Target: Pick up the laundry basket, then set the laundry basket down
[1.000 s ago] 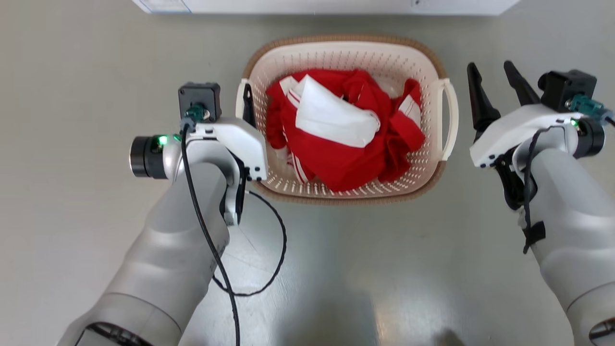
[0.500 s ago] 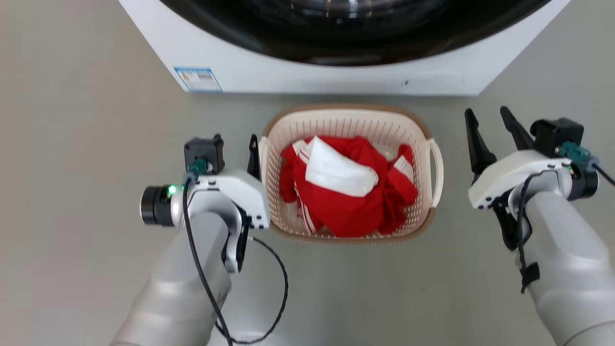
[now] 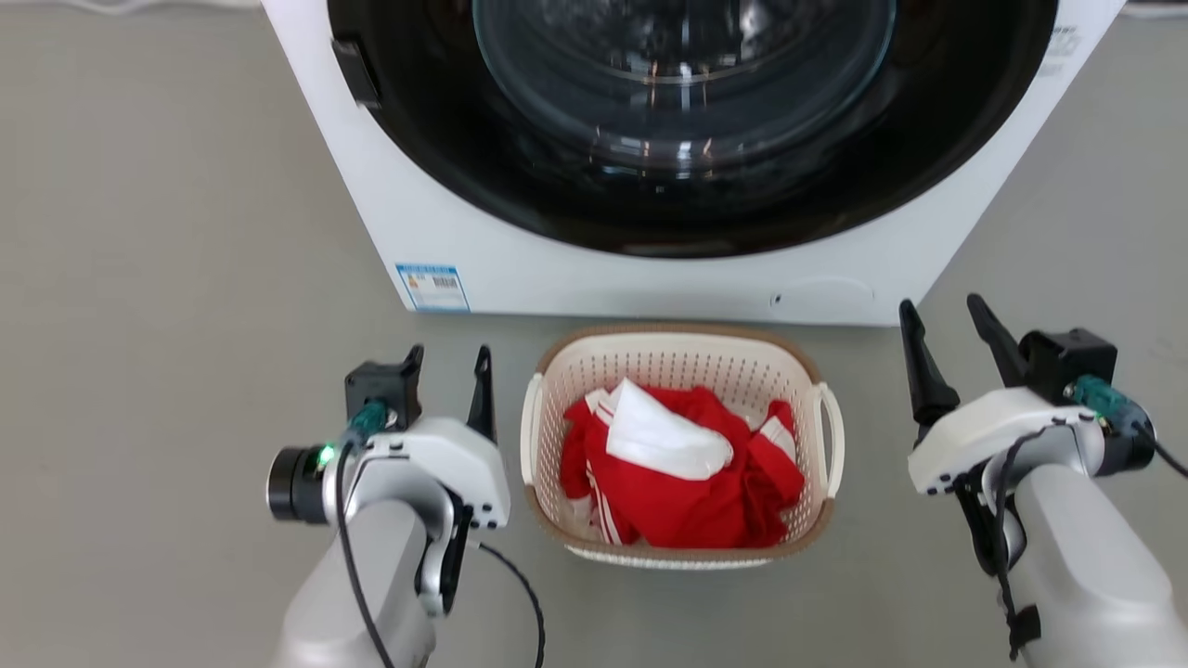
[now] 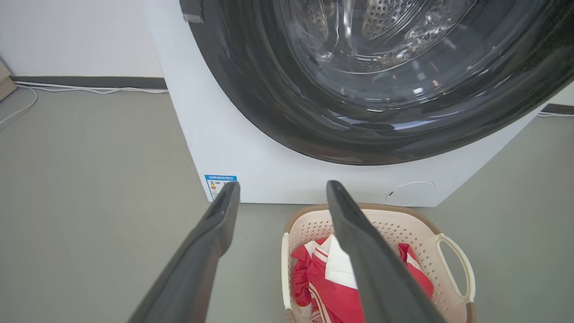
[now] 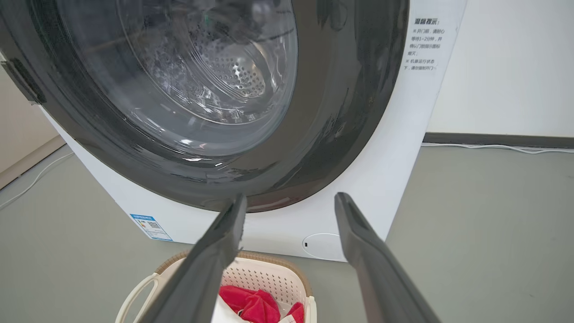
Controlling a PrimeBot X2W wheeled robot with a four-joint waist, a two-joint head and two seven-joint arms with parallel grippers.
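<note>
The laundry basket [image 3: 680,364], cream-white with a brown rim, stands on the grey floor right in front of the washing machine. Red and white clothes [image 3: 687,492] lie in it. My left gripper [image 3: 448,357] is open, just left of the basket's left handle [image 3: 530,427] and not touching it. My right gripper [image 3: 939,306] is open too, well to the right of the right handle [image 3: 832,436]. In the left wrist view the open left gripper [image 4: 282,184] hangs to the left of the basket [image 4: 403,229]. The right gripper [image 5: 290,196] in its own wrist view hangs to the right of the basket.
A white front-loading washing machine [image 3: 650,269] with a dark round glass door [image 3: 682,83] stands close behind the basket. Grey floor [image 3: 167,278] spreads to both sides. White cables [image 4: 89,89] run along the wall's base.
The head camera has risen and tilted up, bringing the washing machine into view. My left gripper, tight against the basket's left handle a second ago, now stands clear of it.
</note>
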